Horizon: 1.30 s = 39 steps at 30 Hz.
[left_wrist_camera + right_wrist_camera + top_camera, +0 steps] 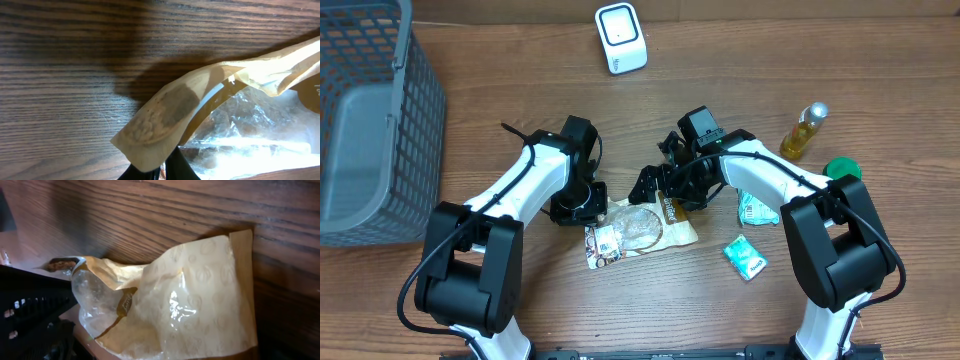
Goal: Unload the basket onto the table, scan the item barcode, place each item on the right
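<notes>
A grey plastic mesh basket (pixel 380 110) sits far left on the wooden table (pixel 520 60). The left gripper (pixel 592 208) is closed, pinching a raised corner of the tan paper bag with a clear window (pixel 638 228) (pixel 170 107) — the bag lies on the table between the arms. The right gripper (pixel 665 190) is spread wide at the bag's upper edge. Further right is a small bottle of yellow liquid (pixel 803 130).

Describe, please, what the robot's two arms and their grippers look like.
The left arm and right arm match: glossy white shells on the long links, black housings at the joints and bulky black blocks nearest the base. A thin black cable loops out beside the left arm's white link. The left gripper and right gripper are all black. No markings are legible.
</notes>
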Motion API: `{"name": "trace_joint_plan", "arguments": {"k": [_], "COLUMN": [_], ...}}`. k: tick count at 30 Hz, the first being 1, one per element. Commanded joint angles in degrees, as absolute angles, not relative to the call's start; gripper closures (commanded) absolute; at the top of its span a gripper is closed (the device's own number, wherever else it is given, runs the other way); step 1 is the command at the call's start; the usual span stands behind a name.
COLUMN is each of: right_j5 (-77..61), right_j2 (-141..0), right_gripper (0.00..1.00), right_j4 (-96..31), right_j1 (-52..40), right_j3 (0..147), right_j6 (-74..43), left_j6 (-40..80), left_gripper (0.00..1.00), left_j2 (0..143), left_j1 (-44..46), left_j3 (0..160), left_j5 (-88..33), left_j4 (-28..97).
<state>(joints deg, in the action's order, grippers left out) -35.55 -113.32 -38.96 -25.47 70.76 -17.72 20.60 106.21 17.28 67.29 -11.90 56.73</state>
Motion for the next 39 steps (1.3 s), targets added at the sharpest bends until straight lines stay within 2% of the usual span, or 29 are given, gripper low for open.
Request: {"name": "trace_joint_plan", "arguments": {"k": [1,6,12,18,27,31,39], "right_j5": [-34.6,-31.3,-23.4,-22.9,-23.5,-28.5,-37.8], "right_j2": [-115.1,-114.3,-114.3,-114.3,-114.5,-114.6,-114.6], "right_gripper": [0.0,0.0,0.0,0.0,0.0,0.0,0.13], "right_j4": [-41.8,-50.7,-58.4,-61.3,-57.3,-53.8,-44.4], "right_j1": [-23.9,-21.6,-21.2,-21.9,-25.4,-25.8,-25.8], "right_j3": [73.8,80.7,81.0,80.9,77.0,73.7,67.1], "right_j6": [-16.7,-14.5,-14.5,-14.5,-15.0,-15.2,-15.2], "left_j6": [19.3,19.3,19.5,19.8,19.8,19.7,19.8], "left_gripper": [0.91,0.91,0.91,0.92,0.92,0.92,0.92], "left_j2": [107.3,107.3,107.3,107.3,107.3,107.3,107.3], "left_j1": [17.7,17.7,17.7,17.7,17.7,17.7,17.7], "left_j3": [66.8,66.8,66.8,66.8,66.8,66.8,66.8], "left_j5": [-11.9,-11.9,-11.9,-11.9,-12.1,-12.1,-12.1], "left_j4": [56.5,56.5,56.6,56.5,56.7,56.7,56.7]}}
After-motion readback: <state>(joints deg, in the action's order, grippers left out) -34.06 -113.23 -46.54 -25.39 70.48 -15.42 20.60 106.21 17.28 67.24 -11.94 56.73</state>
